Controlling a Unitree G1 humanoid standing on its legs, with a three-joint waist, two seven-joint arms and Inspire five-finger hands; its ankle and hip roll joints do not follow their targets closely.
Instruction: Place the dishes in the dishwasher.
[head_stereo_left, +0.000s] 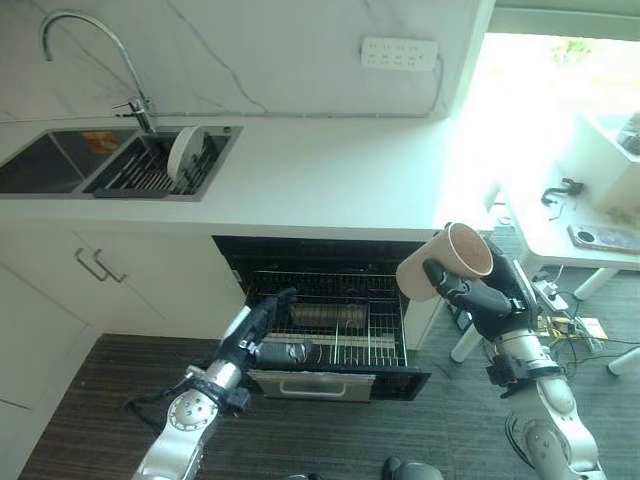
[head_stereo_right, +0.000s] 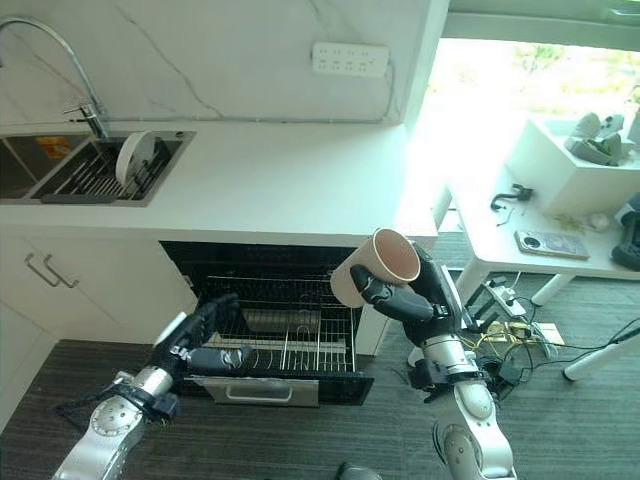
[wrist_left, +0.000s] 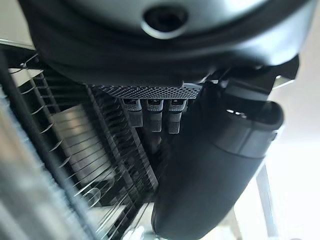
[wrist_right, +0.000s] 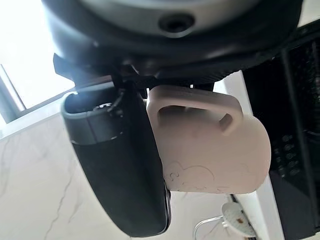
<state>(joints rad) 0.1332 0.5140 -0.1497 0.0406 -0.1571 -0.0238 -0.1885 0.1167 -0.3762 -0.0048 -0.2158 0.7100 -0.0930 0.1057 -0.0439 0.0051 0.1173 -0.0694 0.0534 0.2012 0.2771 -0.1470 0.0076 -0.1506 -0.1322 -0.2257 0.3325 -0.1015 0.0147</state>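
My right hand (head_stereo_left: 487, 297) is shut on a cream mug (head_stereo_left: 442, 262) and holds it in the air, tilted, off the right side of the open dishwasher. The right wrist view has the mug (wrist_right: 215, 160) against my palm with its handle by my fingers. The dishwasher's wire rack (head_stereo_left: 340, 310) is pulled out below the counter. At the rack's left front corner my left hand (head_stereo_left: 252, 335) is open, its fingers stretched over the wires. A white plate (head_stereo_left: 185, 150) stands on edge in the sink's drainer (head_stereo_left: 140, 170).
The white counter (head_stereo_left: 320, 170) runs above the dishwasher, with a tap (head_stereo_left: 95, 50) at the sink. Cabinet doors with handles (head_stereo_left: 95, 265) flank the left. A white table (head_stereo_left: 580, 235) with small items stands at the right, with cables and a power strip (head_stereo_right: 505, 300) on the floor.
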